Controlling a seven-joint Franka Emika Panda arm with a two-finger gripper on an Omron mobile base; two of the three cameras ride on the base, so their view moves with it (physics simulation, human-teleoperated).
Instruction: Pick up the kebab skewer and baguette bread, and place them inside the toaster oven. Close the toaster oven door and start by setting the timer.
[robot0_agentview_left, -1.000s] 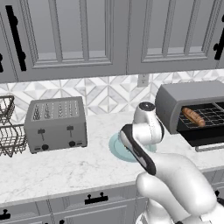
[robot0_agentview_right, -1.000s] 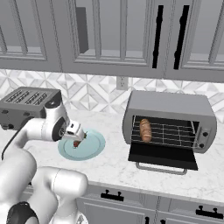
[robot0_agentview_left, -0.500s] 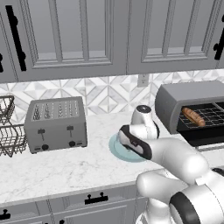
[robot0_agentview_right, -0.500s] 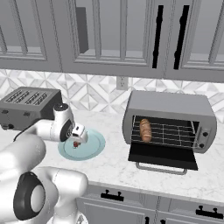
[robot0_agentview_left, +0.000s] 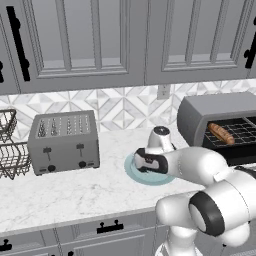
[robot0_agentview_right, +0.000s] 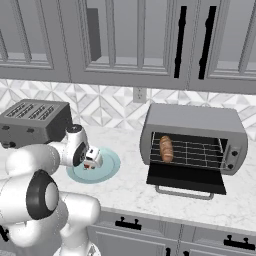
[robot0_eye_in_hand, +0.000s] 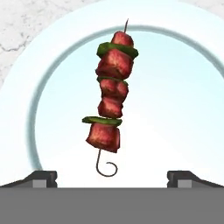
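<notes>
The kebab skewer (robot0_eye_in_hand: 110, 96), red meat chunks with green slices on a thin hooked stick, lies on the pale teal plate (robot0_eye_in_hand: 175, 87). My gripper (robot0_eye_in_hand: 112, 177) hangs open just above it, one fingertip on each side of the hook end. In the base views the gripper (robot0_agentview_left: 145, 163) (robot0_agentview_right: 93, 159) is low over the plate (robot0_agentview_left: 156, 179) (robot0_agentview_right: 109, 168). The baguette bread (robot0_agentview_right: 166, 148) (robot0_agentview_left: 221, 133) rests on the rack inside the toaster oven (robot0_agentview_right: 195, 124) (robot0_agentview_left: 210, 112). The toaster oven door (robot0_agentview_right: 186, 178) is folded down, open.
A grey slot toaster (robot0_agentview_left: 62, 140) (robot0_agentview_right: 31, 121) stands on the counter to the left of the plate. A wire basket (robot0_agentview_left: 9, 150) is at the far left. Wall cabinets hang above the tiled backsplash. The oven's knobs (robot0_agentview_right: 232, 156) are on its right side.
The hand has come down closer over the plate and the arm has folded lower and nearer. The jaws stay open. The baguette and the oven door are unchanged.
</notes>
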